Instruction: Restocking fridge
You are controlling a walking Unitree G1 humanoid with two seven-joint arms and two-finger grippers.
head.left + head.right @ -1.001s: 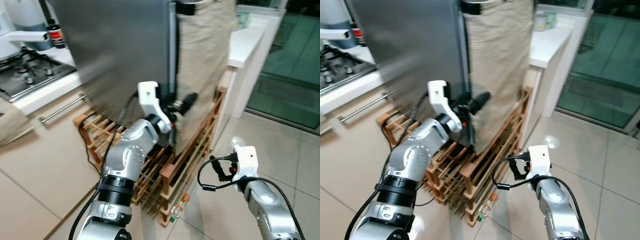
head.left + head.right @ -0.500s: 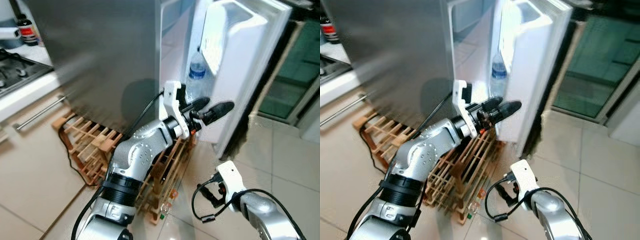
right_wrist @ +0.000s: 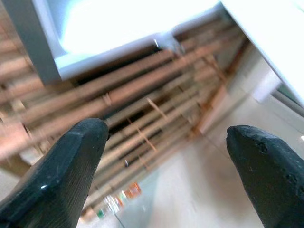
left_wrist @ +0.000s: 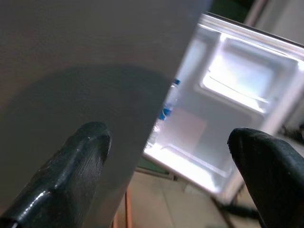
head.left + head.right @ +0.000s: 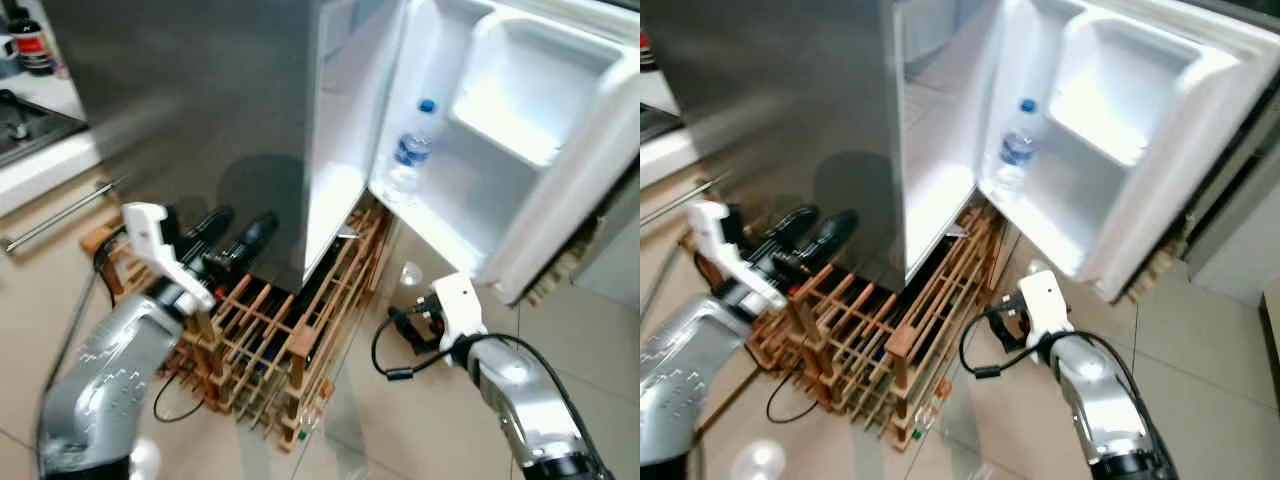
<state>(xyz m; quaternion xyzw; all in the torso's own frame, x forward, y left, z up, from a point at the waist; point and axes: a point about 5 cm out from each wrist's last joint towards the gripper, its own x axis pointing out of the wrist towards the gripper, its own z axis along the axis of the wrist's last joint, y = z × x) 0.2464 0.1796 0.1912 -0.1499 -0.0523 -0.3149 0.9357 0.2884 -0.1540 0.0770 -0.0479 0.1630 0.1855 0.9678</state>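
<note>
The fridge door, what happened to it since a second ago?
The fridge door went from shut to wide open. The left gripper, up at the door edge before, has pulled back beside the fridge, open and empty. The water bottle stands in the door shelf. The right gripper stays low, open, beside the wooden rack.

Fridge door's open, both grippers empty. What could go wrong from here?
1. The door hangs wide over the right gripper; raising that arm could knock it.
2. The wooden rack sits under the fridge; the left gripper, open just above it, could snag a slat.
3. The one bottle stands on the door shelf; a bump might tip it.
</note>
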